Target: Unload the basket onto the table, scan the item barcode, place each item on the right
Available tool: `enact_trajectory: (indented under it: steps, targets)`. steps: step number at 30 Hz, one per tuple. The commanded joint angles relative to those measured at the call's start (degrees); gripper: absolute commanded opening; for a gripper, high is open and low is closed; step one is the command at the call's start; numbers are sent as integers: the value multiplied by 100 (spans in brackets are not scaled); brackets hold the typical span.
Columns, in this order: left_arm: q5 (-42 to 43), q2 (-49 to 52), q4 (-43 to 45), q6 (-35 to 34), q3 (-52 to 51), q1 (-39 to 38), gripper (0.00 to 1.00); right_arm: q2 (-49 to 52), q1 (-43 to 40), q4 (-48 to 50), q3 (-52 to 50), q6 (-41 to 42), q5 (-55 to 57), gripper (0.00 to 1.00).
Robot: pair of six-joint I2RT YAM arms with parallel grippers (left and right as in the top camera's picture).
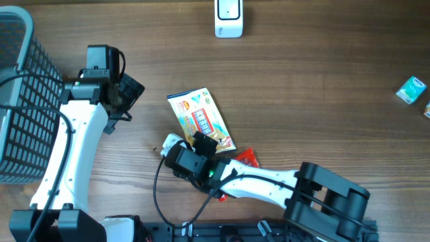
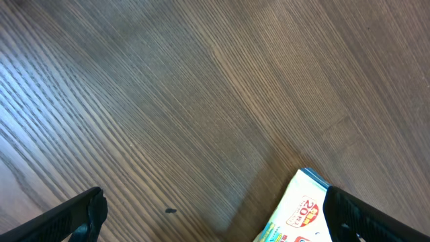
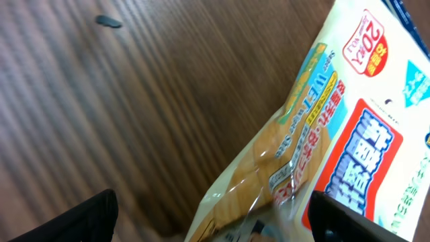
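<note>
Cream wet-wipes packet (image 1: 200,117), red-and-blue label, lying on wood surface (image 1: 302,81) | right arm (image 1: 269,185) low over its end, jaws spread | left arm (image 1: 74,144) alongside, jaws open

packet (image 1: 198,111): yellow, red, blue | table (image 1: 302,87): brown woodgrain | basket (image 1: 20,134): grey mesh

You're looking at the packet (image 1: 200,119) lying in the middle of the table (image 1: 322,60), with the scanner (image 1: 228,18) sitting well behind it at the far edge and the basket (image 1: 17,101) standing at the far left. The left gripper (image 1: 131,94) is hanging left of the packet, apart from it, while the right gripper (image 1: 199,143) is sitting over its near end. A small box (image 1: 410,89) is lying far right, and a small pouch (image 1: 248,157) is poking out by the packet's near corner.
</note>
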Motion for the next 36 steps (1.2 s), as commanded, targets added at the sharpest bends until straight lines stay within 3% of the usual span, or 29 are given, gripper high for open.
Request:
enact_trajectory:
  steps: [1, 6, 7, 9, 13, 14, 15, 24, 26, 30, 36]
  targets:
    - [-61, -136, -68, -4, 94, 33, 100, 345, -74, 149, 70, -260, 422, 91]
    - [-61, -136, -114, -4, 94, 33, 100, 737, -262, 428, 70, -490, 605, 91]
    - [-61, -136, -116, -4, 94, 33, 100, 761, -304, 487, 70, -487, 682, 85]
    - [-61, -136, -129, -4, 94, 33, 100, 763, -409, 557, 70, -466, 680, 53]
    - [-61, -136, -155, -4, 94, 33, 100, 763, -688, 643, 70, -367, 675, 33]
    - [-61, -136, -157, -4, 94, 33, 100, 763, -758, 643, 70, -269, 675, 24]
    - [-61, -136, -164, -4, 94, 33, 100, 758, -824, 634, 76, -140, 680, 5]
    - [-61, -136, -192, -4, 94, 33, 100, -111, -1043, -271, 588, 962, 319, 4]
    - [-61, -136, -192, -4, 94, 33, 100, -555, -1261, -518, 715, 1207, -426, 4]
    - [-61, -136, -190, -4, 94, 33, 100, -1572, -2229, -660, 765, 2133, -3182, 4]
    - [-59, -136, -192, -4, 94, 31, 100, -1547, -4017, -752, 614, 3104, -6297, 4]
